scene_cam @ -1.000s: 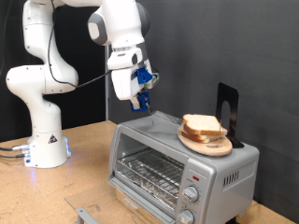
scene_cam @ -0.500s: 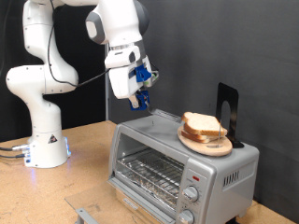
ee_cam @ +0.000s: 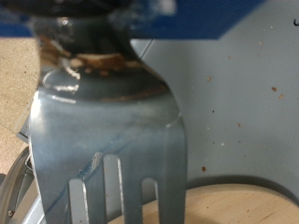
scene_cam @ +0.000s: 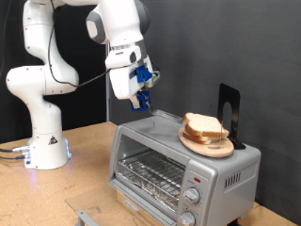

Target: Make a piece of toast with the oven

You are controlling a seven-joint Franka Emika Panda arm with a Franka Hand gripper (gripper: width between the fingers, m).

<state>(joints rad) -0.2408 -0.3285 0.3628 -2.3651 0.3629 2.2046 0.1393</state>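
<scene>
My gripper (scene_cam: 141,98) hangs above the exterior view's left end of the silver toaster oven (scene_cam: 179,160). It is shut on a slotted metal spatula (ee_cam: 103,121), whose blade fills the wrist view and points down. Two pale bread slices (scene_cam: 204,126) lie stacked on a round wooden board (scene_cam: 214,147) on the oven's top, to the exterior view's right of the gripper and apart from it. The board's edge also shows in the wrist view (ee_cam: 234,201). The oven's wire rack (scene_cam: 152,173) shows through its front, and its knobs (scene_cam: 192,196) sit at the front right.
The arm's white base (scene_cam: 42,141) stands on the wooden table (scene_cam: 85,179) at the exterior view's left. A black upright stand (scene_cam: 229,108) rises behind the board. A metal frame piece (scene_cam: 85,217) lies at the bottom, in front of the oven.
The gripper with the spatula has moved up very slightly. The bread, board and oven have not moved.
</scene>
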